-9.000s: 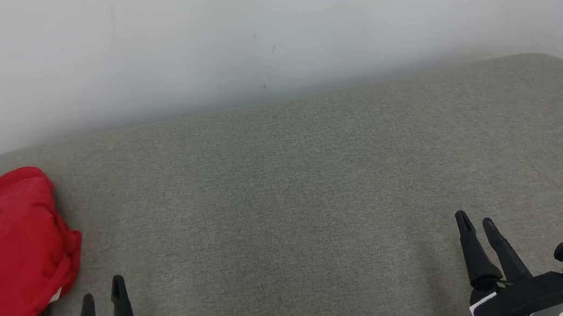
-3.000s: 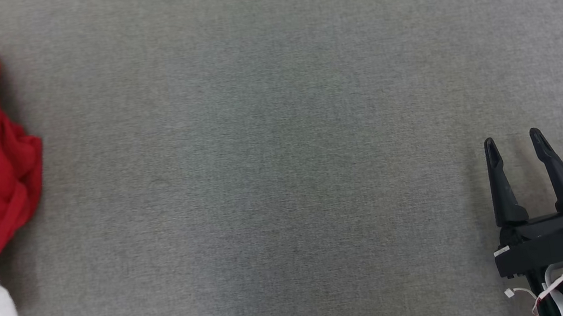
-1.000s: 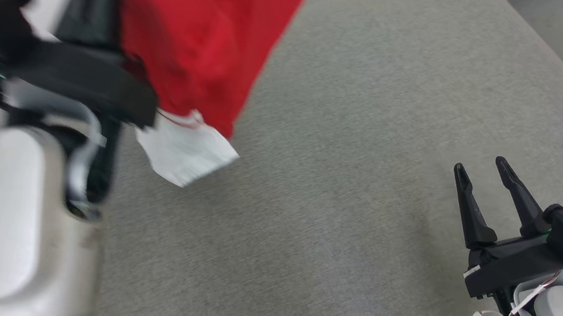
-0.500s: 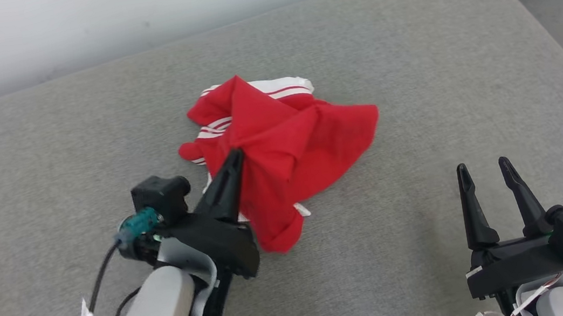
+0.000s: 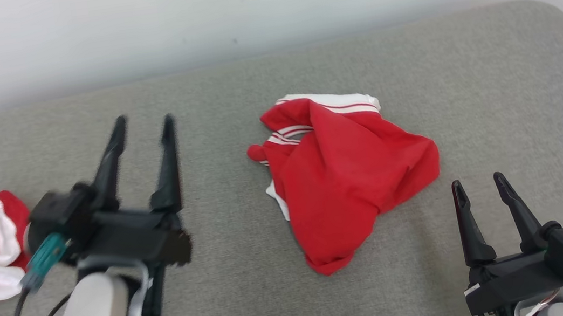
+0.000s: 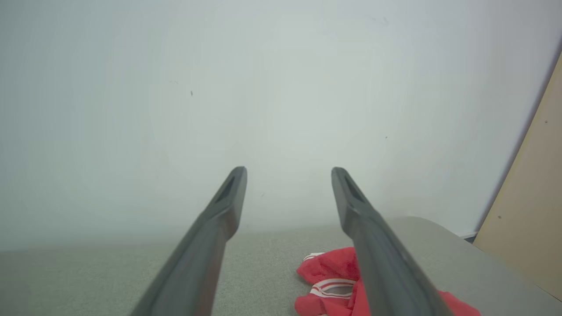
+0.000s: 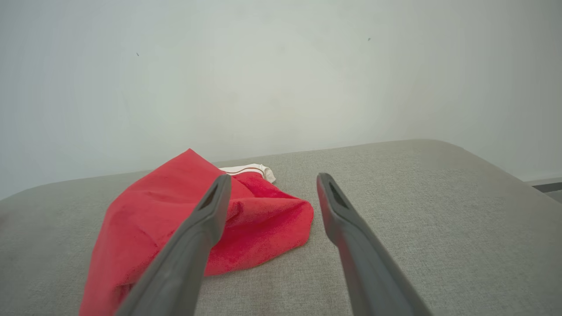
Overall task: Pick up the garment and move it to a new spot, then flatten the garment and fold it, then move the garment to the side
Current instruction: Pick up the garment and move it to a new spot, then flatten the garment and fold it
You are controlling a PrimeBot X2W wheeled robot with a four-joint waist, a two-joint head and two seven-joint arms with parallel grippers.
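Lying crumpled, the soft, limp garment [image 5: 348,171] likely wants pinching at its striped hem; left claw [image 5: 143,123] and right claw [image 5: 478,182] gape empty.

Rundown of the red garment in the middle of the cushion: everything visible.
The garment is soft-looking red fabric with white panels edged in thin red stripes at its far end. It lies crumpled, not flat, on the grey cushion. Nothing grips it: the left gripper and right gripper stand open, clear of it.
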